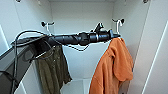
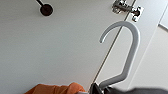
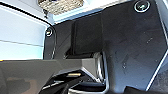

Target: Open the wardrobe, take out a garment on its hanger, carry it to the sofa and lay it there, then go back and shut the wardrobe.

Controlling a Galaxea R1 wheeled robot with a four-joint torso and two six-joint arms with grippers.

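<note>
Head view has the left arm's black claw [image 1: 115,35] reaching across the open wardrobe from the picture's left, its tip at the base of the white plastic hanger hook [image 1: 119,25]. Its fingers are pressed together on the hanger; in the left wrist view dark finger parts sit right at the hook's shank [image 2: 117,77], touching it.

Directly below the claw hangs the orange long-sleeved garment [image 1: 112,65]. Its long axis runs straight down from the hanger, the collar end up at the claw, the hem down near the wardrobe floor, one sleeve draped along the far side from the arm. No lettering, brand or label can be read on it. In the left wrist view a fold of the orange cloth [image 2: 57,89] lies just beside the claw, and the hanger hook curves open-ended above, free of any peg.

Just above the claw, a black-tipped peg [image 1: 121,21] juts from the tall white wardrobe's right side wall [image 1: 82,22]. Well away, back along the arm, an olive-brown ribbed jacket [image 1: 52,71] hangs beneath a second black-tipped peg [image 1: 44,24]. A metal door hinge [image 2: 127,9] shows beyond the hook in the left wrist view.
</note>
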